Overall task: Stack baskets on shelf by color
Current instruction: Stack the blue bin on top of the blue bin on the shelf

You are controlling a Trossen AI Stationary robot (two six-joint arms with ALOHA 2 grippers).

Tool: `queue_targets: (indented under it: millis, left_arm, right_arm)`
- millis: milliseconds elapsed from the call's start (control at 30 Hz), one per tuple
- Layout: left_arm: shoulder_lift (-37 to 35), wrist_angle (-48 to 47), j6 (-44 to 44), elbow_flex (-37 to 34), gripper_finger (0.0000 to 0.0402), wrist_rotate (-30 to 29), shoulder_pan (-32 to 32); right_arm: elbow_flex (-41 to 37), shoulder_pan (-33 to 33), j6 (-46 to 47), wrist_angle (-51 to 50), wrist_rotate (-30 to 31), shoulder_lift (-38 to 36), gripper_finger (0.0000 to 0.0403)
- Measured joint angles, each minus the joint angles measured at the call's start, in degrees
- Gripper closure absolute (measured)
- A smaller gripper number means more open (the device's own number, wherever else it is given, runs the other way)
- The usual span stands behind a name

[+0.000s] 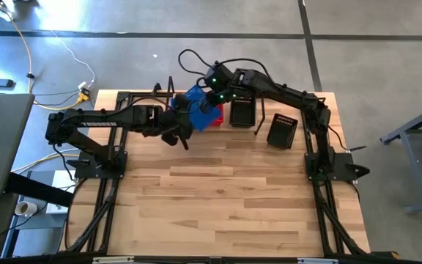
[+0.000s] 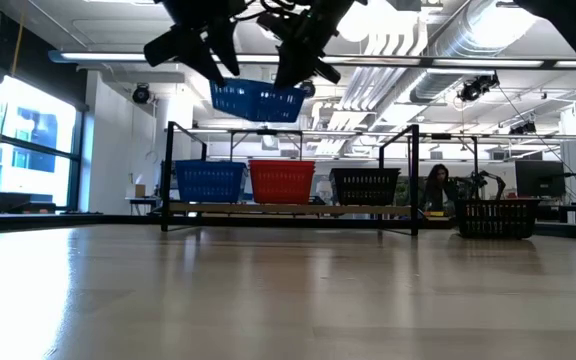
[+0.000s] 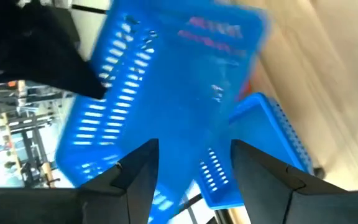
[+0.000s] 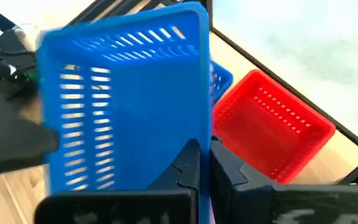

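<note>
blue basket (image 1: 196, 108) – between both tools | black basket (image 1: 282, 131) – apart

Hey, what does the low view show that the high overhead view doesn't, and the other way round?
Only the low view shows the blue perforated plastic basket hanging clear above the blue basket on the shelf, and a person in the room behind. Only the high view shows both whole arms and floor cables. Both show the red basket, the black basket on the shelf, a loose black basket, the open left gripper and the right gripper shut on the lifted basket.
</note>
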Motion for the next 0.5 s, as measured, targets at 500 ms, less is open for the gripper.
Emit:
queue_targets:
  millis: [500]
  left_arm:
    - [-3.87,0.26,-8.07,0.0,0.0213,-3.33,0.29]
  right_arm:
    - [0.0,-2.01,7.22,-1.64,2.05,-0.04,0.0403]
